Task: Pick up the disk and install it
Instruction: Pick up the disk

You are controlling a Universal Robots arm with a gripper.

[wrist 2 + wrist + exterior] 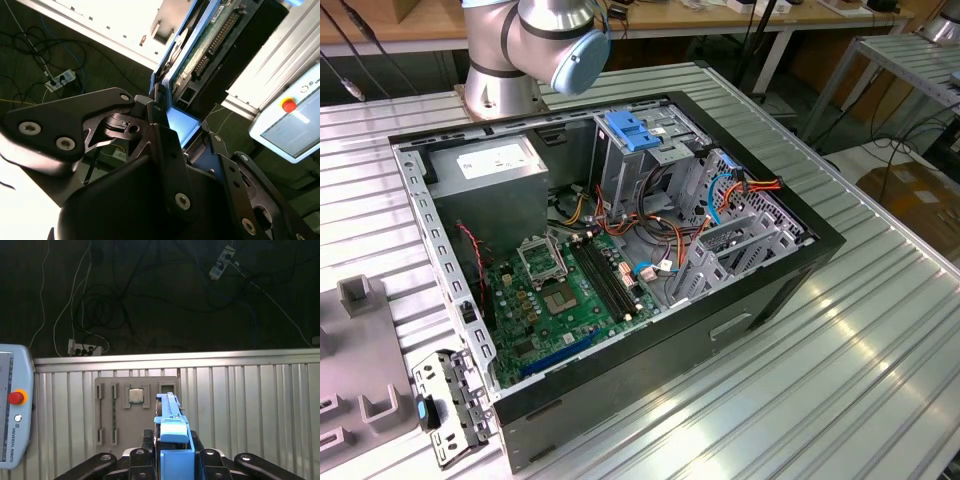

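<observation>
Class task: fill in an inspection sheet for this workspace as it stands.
Surface: ribbed metal table, carrying an open computer case.
Job's things: the disk, blue-framed, clamped in the gripper.
Clutter: perforated bracket beside the case; grey tray with a chip.
Grippers: gripper shut on the disk.
Cables: coloured wires inside the case; a power strip on the floor.
Surroundings: teach pendant by the table.

The disk sits in a bright blue carrier; in the second wrist view its circuit board is green. The tool is matt black. The bench is ribbed silver, the computer case black, its motherboard green. The pale pendant has a red button.
</observation>
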